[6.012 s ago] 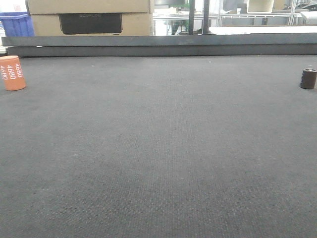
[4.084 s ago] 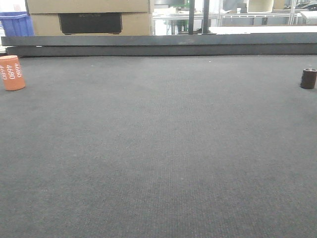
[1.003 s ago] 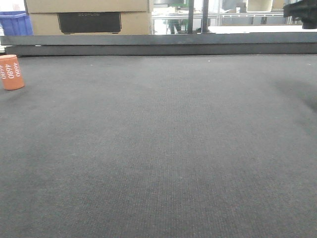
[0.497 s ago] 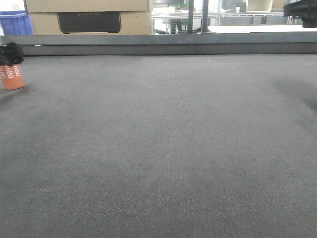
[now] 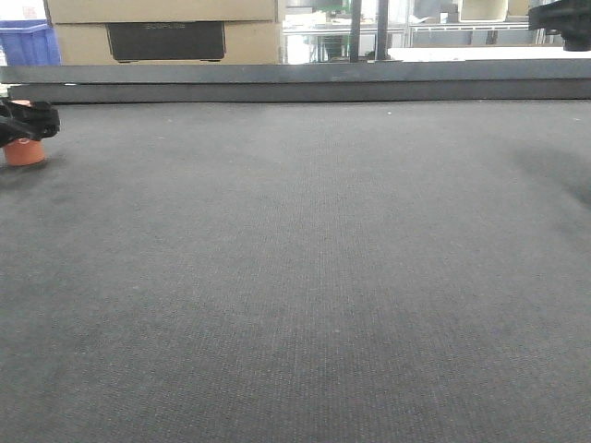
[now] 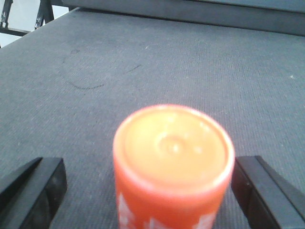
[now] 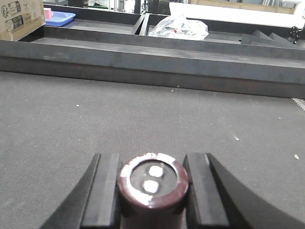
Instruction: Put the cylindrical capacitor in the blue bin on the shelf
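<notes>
The cylindrical capacitor (image 7: pixel 152 183) is dark maroon with two pale terminals on its top. My right gripper (image 7: pixel 151 167) is shut on it, a black finger (image 7: pixel 102 195) pressed against each side. In the front view this gripper (image 5: pixel 561 17) hangs high at the top right, above the mat. My left gripper (image 6: pixel 147 164) is open around an upright orange cylinder (image 6: pixel 174 157), with a clear gap on its left side. It shows at the far left in the front view (image 5: pixel 28 120). A blue bin (image 5: pixel 28 41) stands beyond the table's back left. The shelf stands beyond the table's far edge.
A dark raised ledge (image 5: pixel 295 83) runs along the table's far edge. Cardboard boxes (image 5: pixel 166 28) stand behind it. The right wrist view shows a blue tray (image 7: pixel 59 18) and a crumpled plastic bag (image 7: pixel 178 27) past the ledge. Dark grey mat (image 5: pixel 305 277) covers the table.
My left gripper has come in from the left and dropped lower over the orange cylinder, hiding its upper part. The right gripper stays at the top right; the capacitor left the mat earlier.
</notes>
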Robot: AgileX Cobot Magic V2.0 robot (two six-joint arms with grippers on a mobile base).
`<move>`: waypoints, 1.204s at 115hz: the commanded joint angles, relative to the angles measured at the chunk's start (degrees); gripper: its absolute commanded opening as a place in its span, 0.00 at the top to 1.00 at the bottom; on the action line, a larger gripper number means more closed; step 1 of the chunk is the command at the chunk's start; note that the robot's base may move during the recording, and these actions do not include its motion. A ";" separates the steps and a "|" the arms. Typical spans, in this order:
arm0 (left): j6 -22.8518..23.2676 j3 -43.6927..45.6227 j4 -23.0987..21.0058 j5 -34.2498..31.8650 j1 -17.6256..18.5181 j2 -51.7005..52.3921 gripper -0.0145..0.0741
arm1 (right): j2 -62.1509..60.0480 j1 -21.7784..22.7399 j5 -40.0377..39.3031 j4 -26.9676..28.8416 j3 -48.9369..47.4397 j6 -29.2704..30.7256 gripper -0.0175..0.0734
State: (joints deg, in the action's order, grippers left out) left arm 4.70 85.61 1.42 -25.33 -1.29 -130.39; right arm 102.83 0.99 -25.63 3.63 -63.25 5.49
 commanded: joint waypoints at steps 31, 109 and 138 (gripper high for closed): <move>-0.12 2.63 0.09 0.81 -0.08 -2.05 0.28 | -0.82 -0.06 -1.81 -0.28 0.08 0.04 0.99; -0.12 2.63 5.30 23.70 0.52 17.18 0.96 | -10.88 -0.04 18.47 -0.28 -0.12 0.04 0.99; -0.12 2.63 5.58 44.97 2.79 32.26 0.96 | -24.13 -0.04 36.78 0.38 -0.12 0.04 0.99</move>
State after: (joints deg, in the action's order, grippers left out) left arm 4.60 87.71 6.80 12.39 0.45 -103.36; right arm 84.02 0.99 5.44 3.63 -63.25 5.45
